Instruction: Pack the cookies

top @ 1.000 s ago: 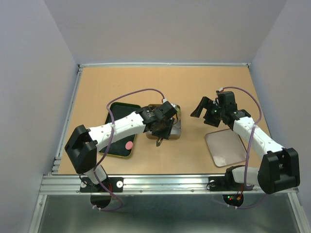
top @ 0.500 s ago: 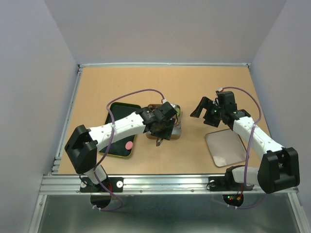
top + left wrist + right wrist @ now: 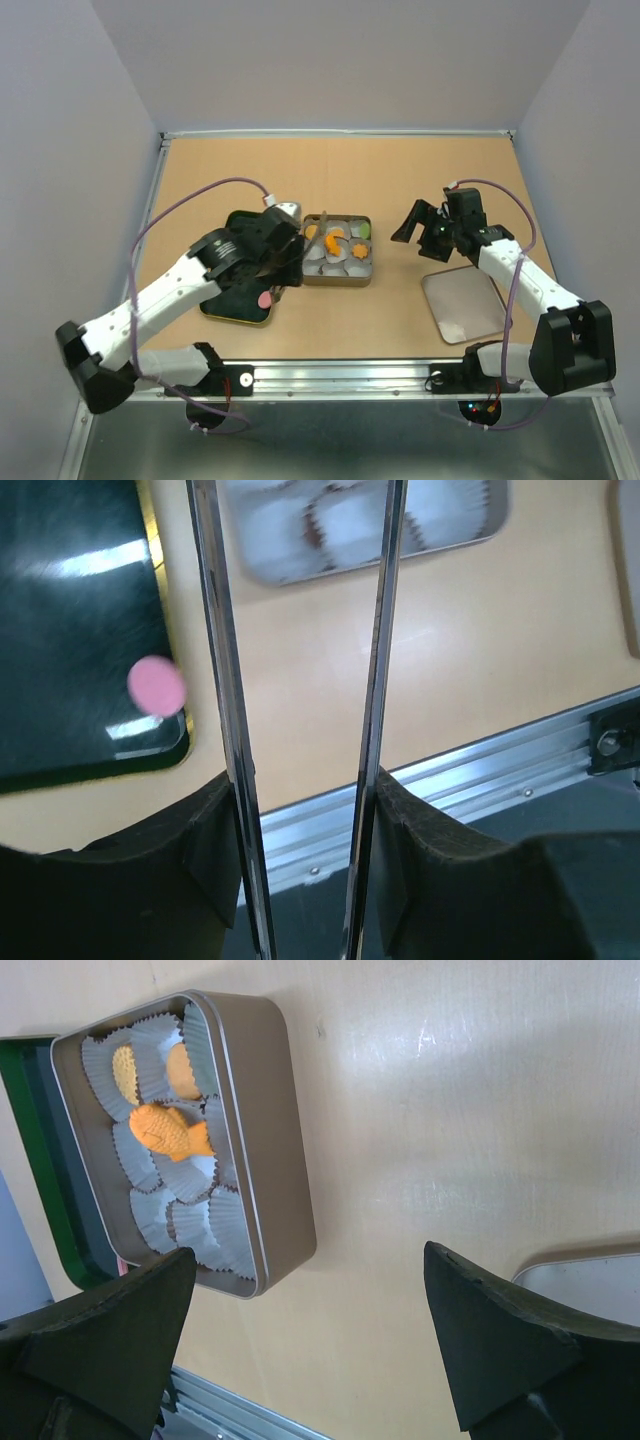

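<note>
An open tin (image 3: 338,283) of white paper cups holds several cookies: orange ones (image 3: 335,240) and a yellow-green one (image 3: 362,230). One pink cookie (image 3: 265,298) lies on the dark green tray (image 3: 232,305) left of the tin. My left gripper (image 3: 283,272) is above the tray's right edge, shut on metal tongs (image 3: 215,680) whose blades stand apart and empty. In the left wrist view the pink cookie (image 3: 157,686) lies left of the blades. My right gripper (image 3: 420,228) is open and empty right of the tin. Its view shows an orange fish cookie (image 3: 168,1130) in the tin (image 3: 270,1130).
A flat metal lid (image 3: 463,303) lies on the table at the front right, below my right gripper. The aluminium rail (image 3: 340,375) runs along the near table edge. Grey walls enclose the table on three sides.
My left arm has pulled back to the left, off the tin and over the green tray's right edge, uncovering the tin. The right arm has not moved.
</note>
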{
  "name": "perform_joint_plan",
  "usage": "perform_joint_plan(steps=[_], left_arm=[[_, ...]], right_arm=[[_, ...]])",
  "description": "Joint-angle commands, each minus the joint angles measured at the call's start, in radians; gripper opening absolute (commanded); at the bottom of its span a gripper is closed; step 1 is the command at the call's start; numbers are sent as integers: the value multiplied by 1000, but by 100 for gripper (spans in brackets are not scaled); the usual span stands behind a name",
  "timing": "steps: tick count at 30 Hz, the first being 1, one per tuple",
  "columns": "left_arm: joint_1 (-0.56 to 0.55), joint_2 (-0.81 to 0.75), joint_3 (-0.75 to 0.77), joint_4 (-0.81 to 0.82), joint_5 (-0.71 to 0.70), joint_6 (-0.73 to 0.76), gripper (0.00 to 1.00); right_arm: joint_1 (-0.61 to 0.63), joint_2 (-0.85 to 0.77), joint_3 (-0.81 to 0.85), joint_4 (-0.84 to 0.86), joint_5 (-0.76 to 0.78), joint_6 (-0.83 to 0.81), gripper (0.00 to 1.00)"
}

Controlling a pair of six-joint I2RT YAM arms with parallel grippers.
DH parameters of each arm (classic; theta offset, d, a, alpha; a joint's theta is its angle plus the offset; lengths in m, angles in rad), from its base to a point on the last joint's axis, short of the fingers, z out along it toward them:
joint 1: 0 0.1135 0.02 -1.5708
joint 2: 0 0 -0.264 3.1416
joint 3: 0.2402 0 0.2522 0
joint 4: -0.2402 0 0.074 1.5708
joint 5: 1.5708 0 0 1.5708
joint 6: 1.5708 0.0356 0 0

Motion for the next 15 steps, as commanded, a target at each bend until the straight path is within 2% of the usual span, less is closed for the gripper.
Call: perform_joint_plan(steps=[1, 3, 9, 15], left_arm=[[64, -161, -121, -179, -23, -70, 57], [89, -234, -182, -235, 24, -87, 57], [89, -437, -325, -238, 234, -170, 57], [83, -552, -429, -241, 327, -175, 61]], right_arm=[[-6, 7, 8, 48, -23, 10, 100], [-8, 5, 6, 54, -27, 13, 100], [-6, -24, -8, 58, -38, 17, 100], [-6, -82, -44, 56, -58, 27, 100]])
